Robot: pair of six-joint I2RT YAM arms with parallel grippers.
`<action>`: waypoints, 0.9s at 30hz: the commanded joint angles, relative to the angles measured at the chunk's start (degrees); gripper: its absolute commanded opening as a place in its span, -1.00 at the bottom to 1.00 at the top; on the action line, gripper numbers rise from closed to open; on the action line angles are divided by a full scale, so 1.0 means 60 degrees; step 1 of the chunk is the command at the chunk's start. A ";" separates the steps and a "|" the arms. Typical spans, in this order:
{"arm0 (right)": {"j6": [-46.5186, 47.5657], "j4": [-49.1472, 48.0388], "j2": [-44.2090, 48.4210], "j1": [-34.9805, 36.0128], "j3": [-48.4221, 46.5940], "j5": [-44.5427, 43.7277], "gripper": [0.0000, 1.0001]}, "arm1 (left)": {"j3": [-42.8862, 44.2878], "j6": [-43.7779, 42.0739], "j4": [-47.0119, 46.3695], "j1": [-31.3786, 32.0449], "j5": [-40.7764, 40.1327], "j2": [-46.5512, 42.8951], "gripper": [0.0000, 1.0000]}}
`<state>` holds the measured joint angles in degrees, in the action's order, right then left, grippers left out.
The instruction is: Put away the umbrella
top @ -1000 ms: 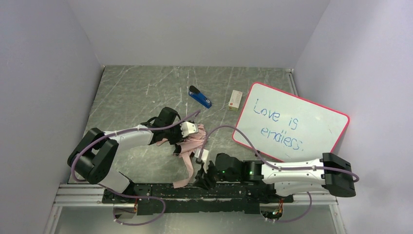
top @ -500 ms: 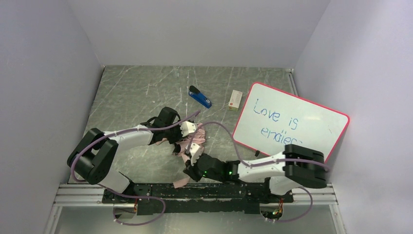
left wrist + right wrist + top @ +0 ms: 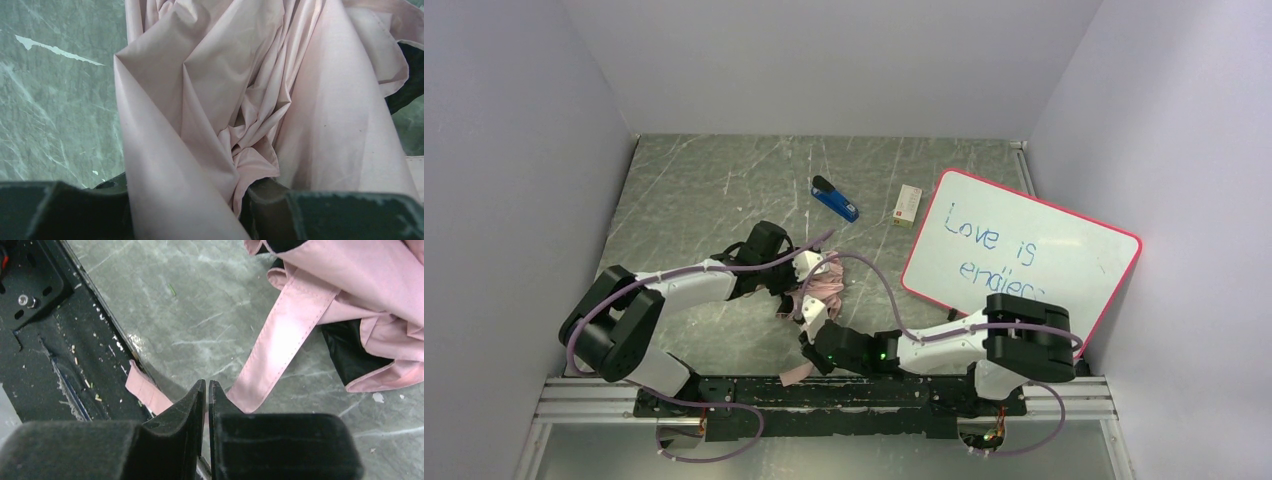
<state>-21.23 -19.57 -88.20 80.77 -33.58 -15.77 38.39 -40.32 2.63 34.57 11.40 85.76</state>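
Observation:
The umbrella (image 3: 827, 285) lies collapsed in a pale pink heap mid-table, with black lining showing at its edges. My left gripper (image 3: 809, 272) comes in from the left. In the left wrist view it (image 3: 190, 192) is shut on a thick fold of the pink fabric (image 3: 225, 90). The pink strap (image 3: 285, 340) runs from the heap toward the near edge, and its end (image 3: 792, 375) hangs over the black rail. My right gripper (image 3: 206, 382) sits on the strap with only a thin slit between its jaws, pink showing in it. From above, the right gripper (image 3: 807, 345) is just below the heap.
A blue-and-black stapler (image 3: 835, 200) and a small white box (image 3: 907, 206) lie at the back. A pink-framed whiteboard (image 3: 1024, 250) leans at the right. The black mounting rail (image 3: 40, 340) runs along the table's near edge, close to my right gripper. Grey walls enclose three sides.
My right arm has swung left and forward along the near edge to the strap, and its jaws have closed. The left arm and the fabric it holds have barely moved.

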 commanded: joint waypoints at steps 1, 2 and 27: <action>-0.0303 0.1192 0.0382 0.0102 0.0093 0.0279 -0.79 | -0.0531 -0.0400 0.1085 -0.0224 -0.1284 0.0437 -0.91; -0.0356 0.1372 0.0375 0.0117 0.0060 0.0355 -0.79 | -0.0513 -0.0393 0.1084 -0.0235 -0.1284 0.0454 -0.91; -0.1495 0.2513 0.2305 0.0455 0.0873 -0.0505 -0.75 | -0.0447 -0.0197 0.1128 0.0042 -0.1275 0.0212 -0.90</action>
<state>-28.45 -2.46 -77.73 83.29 -30.57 -15.57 38.30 -40.32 2.50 34.68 11.33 85.67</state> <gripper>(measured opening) 0.117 0.400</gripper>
